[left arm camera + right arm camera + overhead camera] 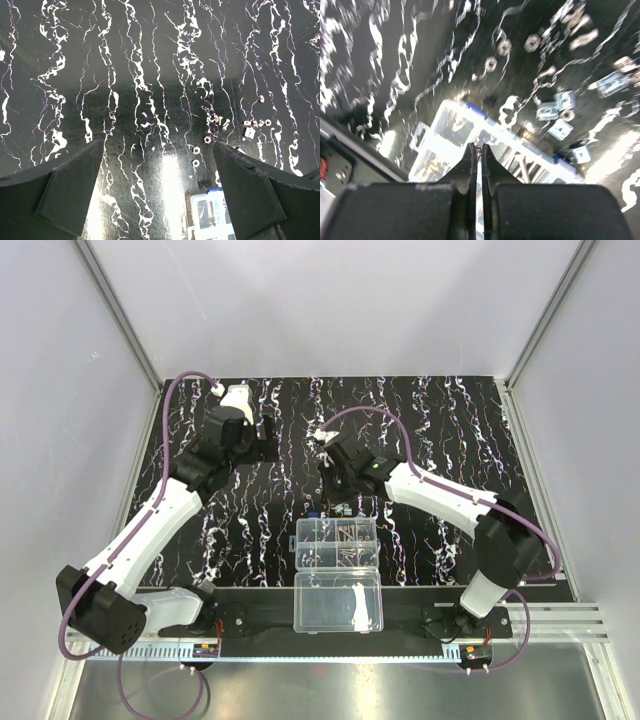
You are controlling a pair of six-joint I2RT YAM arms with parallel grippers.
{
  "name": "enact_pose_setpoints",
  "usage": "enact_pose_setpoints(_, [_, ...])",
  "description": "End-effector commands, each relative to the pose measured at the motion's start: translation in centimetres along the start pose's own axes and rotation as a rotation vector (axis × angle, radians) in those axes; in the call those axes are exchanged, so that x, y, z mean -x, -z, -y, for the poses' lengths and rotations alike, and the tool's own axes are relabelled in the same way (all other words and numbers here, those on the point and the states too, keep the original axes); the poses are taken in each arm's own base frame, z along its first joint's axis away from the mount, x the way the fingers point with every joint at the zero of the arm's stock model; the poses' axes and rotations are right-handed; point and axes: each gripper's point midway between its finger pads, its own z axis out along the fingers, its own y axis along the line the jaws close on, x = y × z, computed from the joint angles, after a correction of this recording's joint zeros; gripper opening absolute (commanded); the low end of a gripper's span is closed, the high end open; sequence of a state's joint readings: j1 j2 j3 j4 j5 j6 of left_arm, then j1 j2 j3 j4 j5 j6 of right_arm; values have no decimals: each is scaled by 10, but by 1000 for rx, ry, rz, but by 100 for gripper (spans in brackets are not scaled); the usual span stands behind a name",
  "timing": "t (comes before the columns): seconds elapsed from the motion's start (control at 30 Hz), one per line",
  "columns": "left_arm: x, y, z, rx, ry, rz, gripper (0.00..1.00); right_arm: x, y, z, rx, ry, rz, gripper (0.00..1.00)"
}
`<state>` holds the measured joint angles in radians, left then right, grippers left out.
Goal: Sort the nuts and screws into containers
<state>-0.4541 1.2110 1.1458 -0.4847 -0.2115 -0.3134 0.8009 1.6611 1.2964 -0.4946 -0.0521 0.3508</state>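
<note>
My right gripper (478, 148) is shut on a tiny round silvery nut (478, 147) pinched at its fingertips, held above the clear organizer's containers (451, 125). In the top view that gripper (336, 502) hangs just behind the containers (337, 542), some of which hold screws (350, 536). Loose nuts (504, 47) and screws (583, 39) lie on the mat beyond the box. My left gripper (162, 200) is open over bare mat, with several nuts (196, 150) and screws (220, 121) ahead to its right. It stands a little left of centre in the top view (268, 435).
The undivided clear lid half (338, 602) lies open toward the arm bases. Square silvery pieces (548, 111) sit just behind the box, and a small blue piece (216, 190) marks its corner. The black mat (450, 430) has white streaks, and white walls stand on three sides.
</note>
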Motion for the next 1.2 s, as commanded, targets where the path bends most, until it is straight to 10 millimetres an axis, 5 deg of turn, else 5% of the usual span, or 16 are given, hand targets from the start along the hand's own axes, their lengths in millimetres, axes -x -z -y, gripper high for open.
enact_pose_setpoints(0.0, [29, 17, 7, -38, 19, 89, 99, -16, -10, -9, 45, 45, -48, 0])
enact_pose_setpoints(0.5, [28, 18, 10, -54, 23, 89, 99, -65, -38, -14, 62, 78, -184, 0])
enact_pose_setpoints(0.67, [29, 19, 10, -55, 23, 92, 99, -67, -38, -13, 53, 79, -191, 16])
enact_pose_setpoints(0.87, [30, 19, 9, -48, 21, 95, 99, -38, -19, -17, 16, 88, -124, 42])
enact_pose_setpoints(1.07, [30, 20, 8, -43, 20, 96, 99, 5, -6, 1, -145, 62, -43, 47])
enact_pose_setpoints(1.17, [30, 20, 7, -40, 19, 97, 99, 16, -16, 14, -236, 17, -19, 44])
